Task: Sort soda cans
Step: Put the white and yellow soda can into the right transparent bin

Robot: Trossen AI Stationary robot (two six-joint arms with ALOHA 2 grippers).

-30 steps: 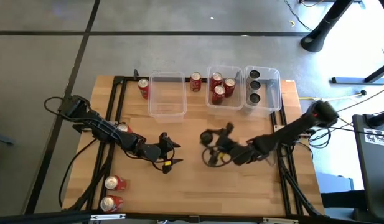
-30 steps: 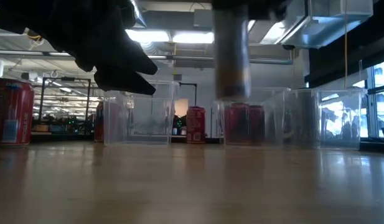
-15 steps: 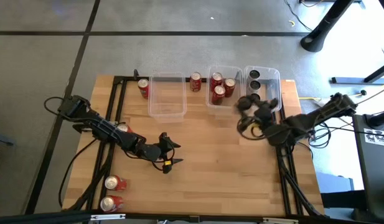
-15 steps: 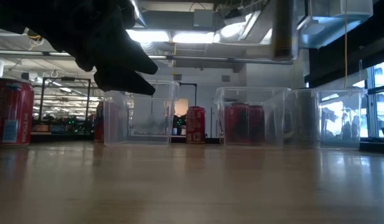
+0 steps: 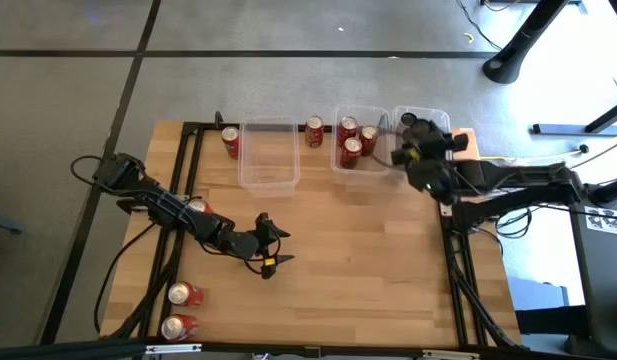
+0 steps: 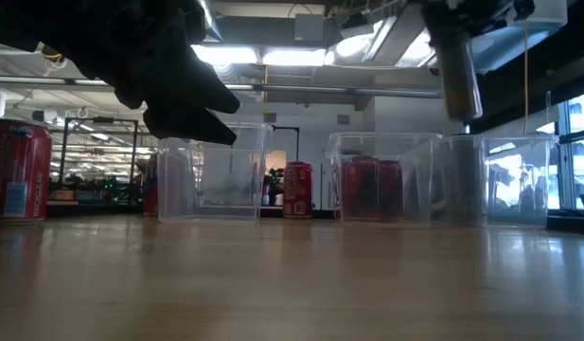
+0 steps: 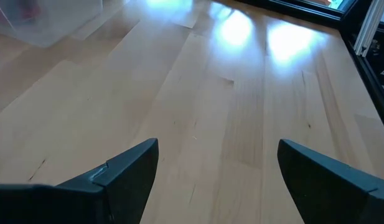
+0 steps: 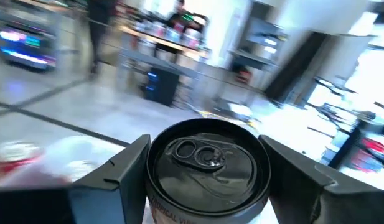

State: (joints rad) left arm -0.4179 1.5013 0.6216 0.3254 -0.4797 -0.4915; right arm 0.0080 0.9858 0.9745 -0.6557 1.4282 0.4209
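**High view: right hand carries a black-topped can above the far-right bin**

High view takes in the whole wooden desk, with three clear bins in a row along its far edge. The left bin looks to hold nothing. The middle bin has three red cans standing in it. The right bin is partly covered by the right arm, and its contents are hard to make out.

The right hand sits over the right bin, its two fingers closed against the sides of a can with a black top. In the low view that can hangs upright, well above the bin's rim.

The left hand rests low over the middle of the desk, left of centre, with its fingers spread wide apart and only bare wood between them.

Loose red cans remain outside the bins. One stands between the left and middle bins, and another stands just beside the left bin's outer side. One stands near the left arm, partly hidden by it. Two more stand upright at the near left corner, close together.
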